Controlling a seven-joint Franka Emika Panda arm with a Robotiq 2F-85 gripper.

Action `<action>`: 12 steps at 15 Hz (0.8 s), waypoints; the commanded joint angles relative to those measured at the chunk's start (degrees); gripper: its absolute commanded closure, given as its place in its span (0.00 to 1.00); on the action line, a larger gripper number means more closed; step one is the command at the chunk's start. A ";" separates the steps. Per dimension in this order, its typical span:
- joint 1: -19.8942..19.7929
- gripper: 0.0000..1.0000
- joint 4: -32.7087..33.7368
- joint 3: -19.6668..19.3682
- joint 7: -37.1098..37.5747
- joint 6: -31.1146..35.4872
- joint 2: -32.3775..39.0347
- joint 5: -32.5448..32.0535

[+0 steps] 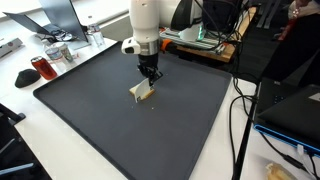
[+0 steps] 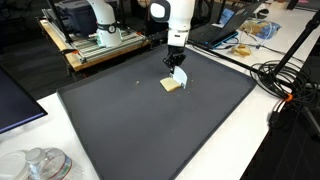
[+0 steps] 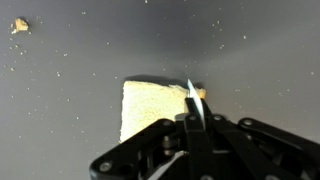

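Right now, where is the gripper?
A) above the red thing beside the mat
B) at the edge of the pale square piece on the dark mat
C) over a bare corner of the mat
B: the gripper, shut on a thin pale blade, hangs at the edge of the pale square piece on the dark mat.

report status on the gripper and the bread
Gripper shut on thin white blade. Blade tip at edge of bread, on the mat. Nothing in the way, only crumbs.

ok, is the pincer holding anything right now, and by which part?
Yes: pincer shut on a thin white strip, gripped at one end; the free end reaches the edge of the tan slab. Slab itself isn't held.
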 commanded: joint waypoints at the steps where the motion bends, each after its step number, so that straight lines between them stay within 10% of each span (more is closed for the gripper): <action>1: 0.51 0.99 4.40 -0.51 -0.54 -6.53 5.08 -1.44; 12: -1.09 0.99 0.56 1.30 -4.31 -12.64 0.98 0.08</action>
